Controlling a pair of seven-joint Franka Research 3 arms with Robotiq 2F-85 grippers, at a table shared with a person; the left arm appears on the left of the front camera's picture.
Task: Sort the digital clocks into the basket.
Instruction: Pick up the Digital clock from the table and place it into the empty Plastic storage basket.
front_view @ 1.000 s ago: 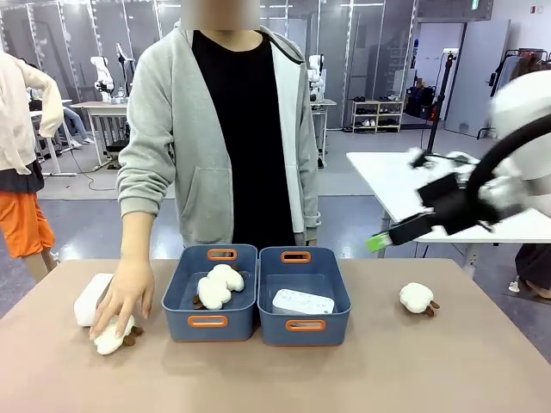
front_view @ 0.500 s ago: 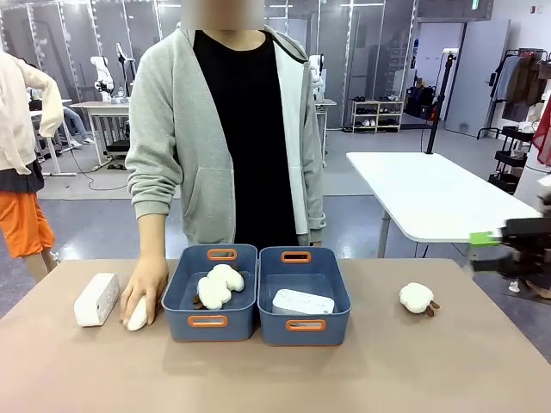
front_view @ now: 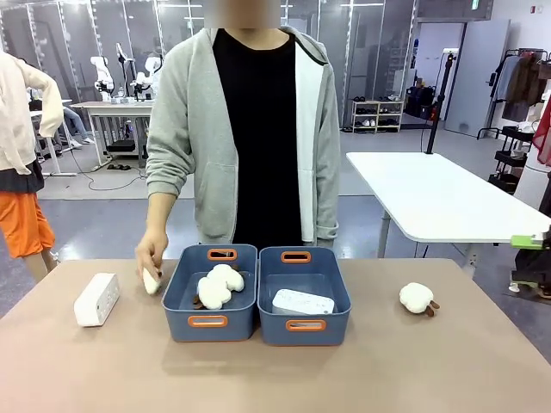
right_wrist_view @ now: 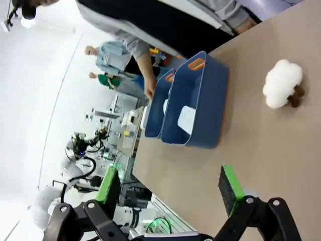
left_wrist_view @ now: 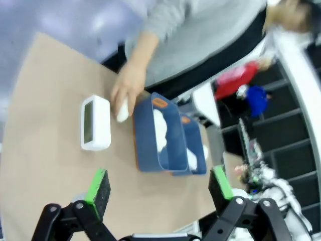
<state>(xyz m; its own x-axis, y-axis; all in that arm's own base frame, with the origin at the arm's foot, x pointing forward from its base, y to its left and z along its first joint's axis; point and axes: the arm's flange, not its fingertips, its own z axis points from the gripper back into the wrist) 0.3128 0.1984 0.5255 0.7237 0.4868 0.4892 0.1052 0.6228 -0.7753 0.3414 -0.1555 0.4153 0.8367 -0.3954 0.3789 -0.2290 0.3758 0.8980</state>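
Two blue bins side by side, centre of tabletop (front_view: 284, 379): right bin (front_view: 304, 324) holds one clock (front_view: 302, 302), left bin (front_view: 207, 321) holds plush toys (front_view: 216, 287). 2nd clock (front_view: 96, 299) lies near left edge, bare room in front. Person's hand (front_view: 151, 255) holds small plush (front_view: 151, 280) beside left bin; lone plush (front_view: 417, 298) near right edge. Fingers spread, empty: left gripper (left_wrist_view: 159, 185) & right gripper (right_wrist_view: 169, 187).

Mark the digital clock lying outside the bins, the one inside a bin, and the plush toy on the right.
Loose digital clock (front_view: 96, 298), front view, centre of its white casing.
Binned digital clock (front_view: 303, 302), front view, middle of its top face.
Plush toy (front_view: 417, 298), front view, its fluffy white body.
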